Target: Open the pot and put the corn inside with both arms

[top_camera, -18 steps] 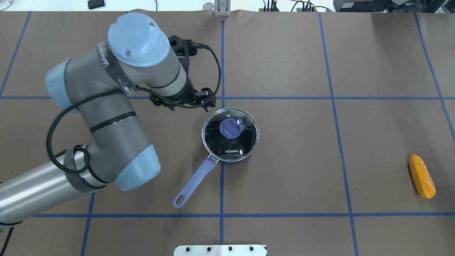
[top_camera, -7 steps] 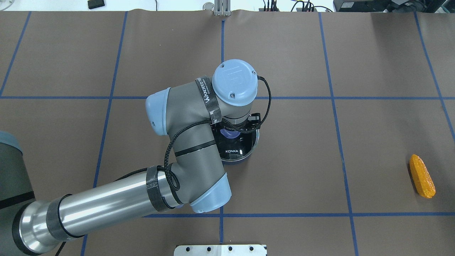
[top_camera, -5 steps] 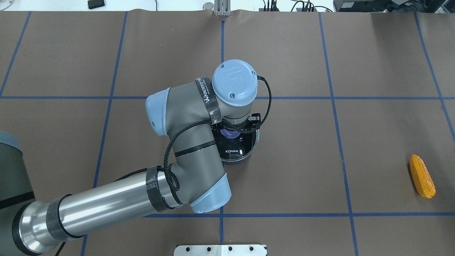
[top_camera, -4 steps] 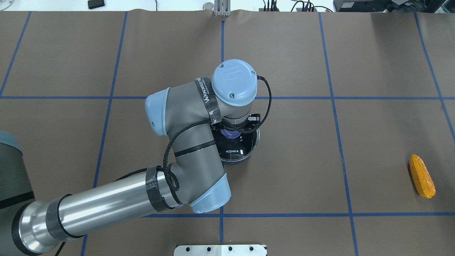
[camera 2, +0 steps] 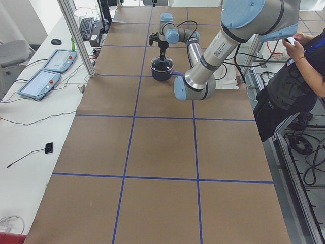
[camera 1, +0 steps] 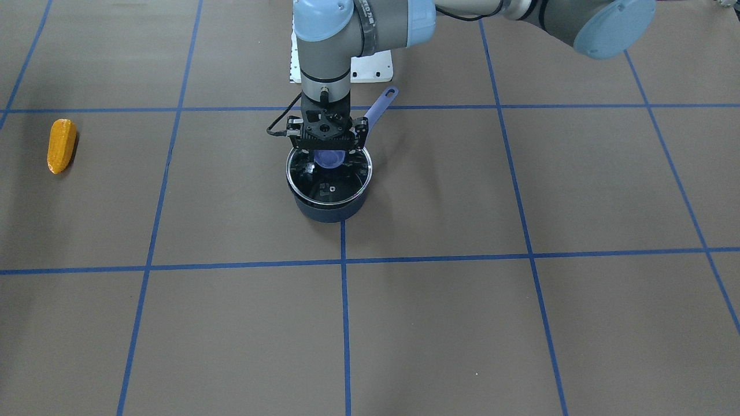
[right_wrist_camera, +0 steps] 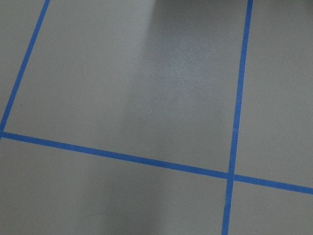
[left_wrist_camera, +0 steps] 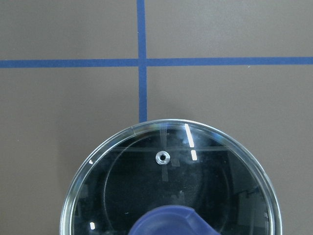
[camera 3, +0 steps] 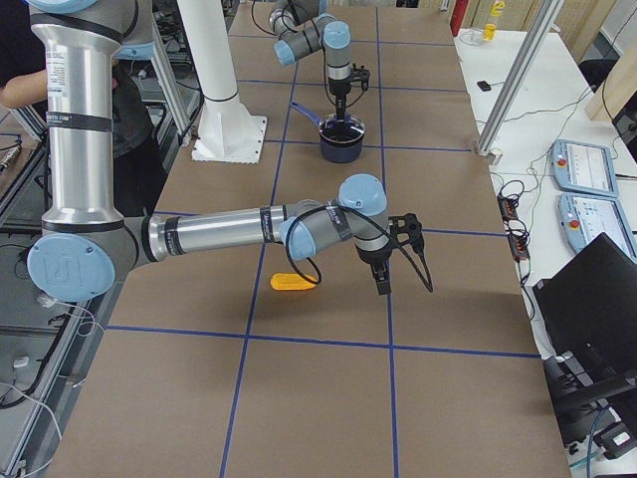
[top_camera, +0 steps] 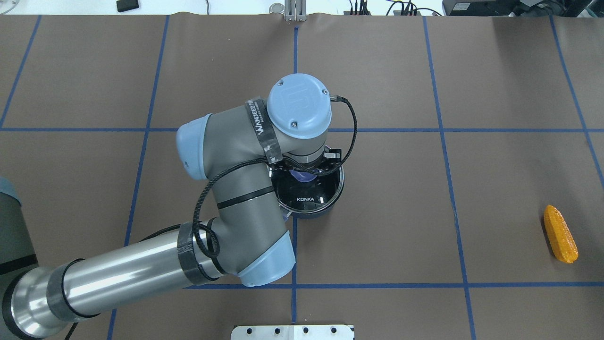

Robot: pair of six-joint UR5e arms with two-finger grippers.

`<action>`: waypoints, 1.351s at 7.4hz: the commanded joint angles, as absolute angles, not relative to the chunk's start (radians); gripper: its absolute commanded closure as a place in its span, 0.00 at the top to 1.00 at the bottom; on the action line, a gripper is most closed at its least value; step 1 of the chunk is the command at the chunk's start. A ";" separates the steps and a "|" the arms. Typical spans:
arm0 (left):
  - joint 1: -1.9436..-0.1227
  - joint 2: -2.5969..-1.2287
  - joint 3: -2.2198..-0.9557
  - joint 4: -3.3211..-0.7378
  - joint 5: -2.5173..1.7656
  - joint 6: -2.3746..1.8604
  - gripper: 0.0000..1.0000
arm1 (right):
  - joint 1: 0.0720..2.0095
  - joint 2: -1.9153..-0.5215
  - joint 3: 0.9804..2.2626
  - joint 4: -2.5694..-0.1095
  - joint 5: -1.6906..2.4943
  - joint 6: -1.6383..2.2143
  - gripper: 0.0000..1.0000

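Your left gripper point(camera 1: 328, 149) stands straight down over the pot point(camera 1: 326, 211), straddling the purple knob point(camera 1: 329, 159) of the glass lid point(camera 1: 329, 184), since that lid must come off first; whether it pinches the knob you cannot tell. The corn point(top_camera: 560, 233) lies on the table point(top_camera: 424, 212) far to the robot's right, and the right gripper point(camera 3: 382, 282) hangs near it, empty, though whether it is open you cannot tell.

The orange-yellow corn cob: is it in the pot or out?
Out. The orange-yellow corn cob lies on the brown table, far from the dark blue pot.
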State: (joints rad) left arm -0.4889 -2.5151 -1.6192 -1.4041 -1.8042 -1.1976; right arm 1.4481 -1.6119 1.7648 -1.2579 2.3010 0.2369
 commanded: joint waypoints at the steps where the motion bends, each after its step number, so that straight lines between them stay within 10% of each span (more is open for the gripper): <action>1: -0.521 -2.408 -1.858 -1.251 -1.807 -1.033 0.13 | 1.448 -1.612 1.764 -1.258 2.301 0.236 1.00; 4: -0.703 -2.080 -2.100 -1.244 -1.940 -0.657 0.12 | 1.447 -1.612 1.764 -1.259 2.301 0.236 1.00; 10: -1.035 -1.545 -2.025 -1.586 -2.164 0.023 0.16 | 1.442 -1.617 1.764 -1.258 2.299 0.236 1.00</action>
